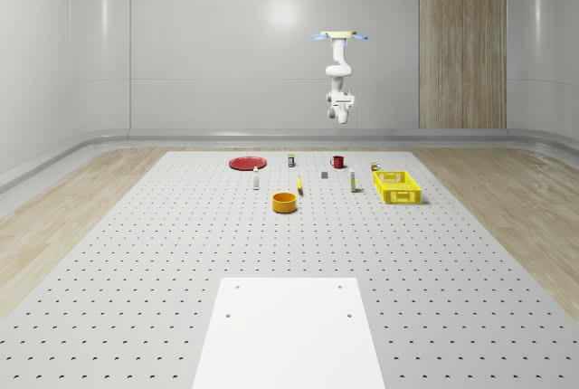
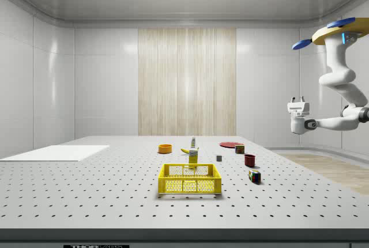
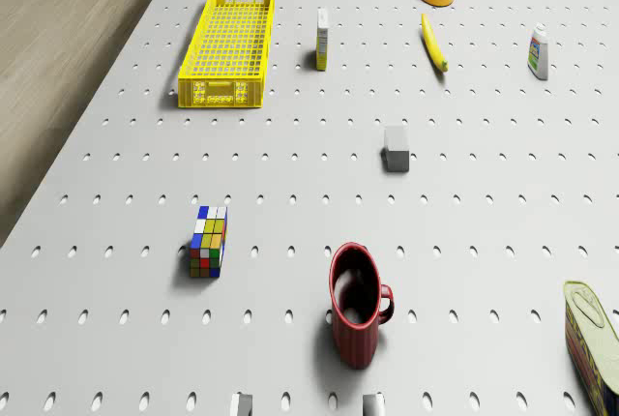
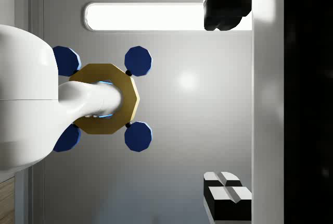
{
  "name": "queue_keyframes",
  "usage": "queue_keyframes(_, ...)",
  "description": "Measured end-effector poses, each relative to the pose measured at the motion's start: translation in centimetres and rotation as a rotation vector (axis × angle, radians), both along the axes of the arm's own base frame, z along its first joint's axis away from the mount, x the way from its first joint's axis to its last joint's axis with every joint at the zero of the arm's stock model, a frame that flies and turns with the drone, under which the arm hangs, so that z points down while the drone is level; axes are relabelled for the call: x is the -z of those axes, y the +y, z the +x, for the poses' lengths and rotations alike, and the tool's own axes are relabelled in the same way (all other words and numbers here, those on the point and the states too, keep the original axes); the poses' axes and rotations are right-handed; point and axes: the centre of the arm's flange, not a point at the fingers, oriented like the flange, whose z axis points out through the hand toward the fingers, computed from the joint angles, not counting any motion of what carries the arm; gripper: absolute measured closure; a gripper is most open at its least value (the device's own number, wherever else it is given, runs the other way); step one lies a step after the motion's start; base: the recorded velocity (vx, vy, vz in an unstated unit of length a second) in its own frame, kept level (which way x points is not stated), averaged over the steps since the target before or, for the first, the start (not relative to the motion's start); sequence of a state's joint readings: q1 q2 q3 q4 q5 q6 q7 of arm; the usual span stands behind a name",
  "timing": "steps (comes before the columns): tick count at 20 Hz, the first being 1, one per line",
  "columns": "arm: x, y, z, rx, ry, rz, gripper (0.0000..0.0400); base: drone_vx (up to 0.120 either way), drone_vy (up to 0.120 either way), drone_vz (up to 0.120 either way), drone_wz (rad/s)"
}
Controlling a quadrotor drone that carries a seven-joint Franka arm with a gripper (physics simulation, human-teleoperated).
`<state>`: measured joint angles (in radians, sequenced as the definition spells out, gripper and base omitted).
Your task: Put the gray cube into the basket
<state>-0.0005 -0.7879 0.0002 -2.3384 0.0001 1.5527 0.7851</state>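
Surface: white perforated surface (image 1: 136, 253) in a pale-walled room carried all the objects.
Drone: yellow-bodied quadrotor drone (image 2: 341, 32) hovered high above the surface's far edge, at the side view's right.
Gripper: white two-finger gripper (image 2: 297, 107) hung high in the air beside the drone, pointing upward, not at the surface.
Fingers: opening could not be told.
Task object: small gray cube (image 3: 396, 147) rested free on the surface, between the dark red ribbed mug (image 3: 355, 305) and the yellow plastic lattice basket (image 3: 228, 44).
Key relation: cube lay well below the gripper and out toward the surface's middle; basket well apart from the cube, toward the whole-scene view's right.
Status (judged): approach not yet begun.
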Motion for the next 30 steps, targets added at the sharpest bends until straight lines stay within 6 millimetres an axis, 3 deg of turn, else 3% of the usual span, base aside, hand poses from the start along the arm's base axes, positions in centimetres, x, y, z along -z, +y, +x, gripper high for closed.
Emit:
queue_keyframes(9,-6.1,0.0,-0.3,0.000,-0.007,0.000,0.0000,0.000,0.000,0.000,0.000)
queue_keyframes(13,-7.8,0.0,-0.1,0.000,-0.010,0.000,0.0000,0.000,-0.120,0.000,0.000)
queue_keyframes(16,-8.5,0.0,-0.1,0.000,-0.013,0.000,0.0000,0.000,-0.120,0.000,0.000)
queue_keyframes(30,-9.3,0.0,-0.1,0.000,-0.023,-0.001,0.0000,0.120,-0.120,0.000,0.000)
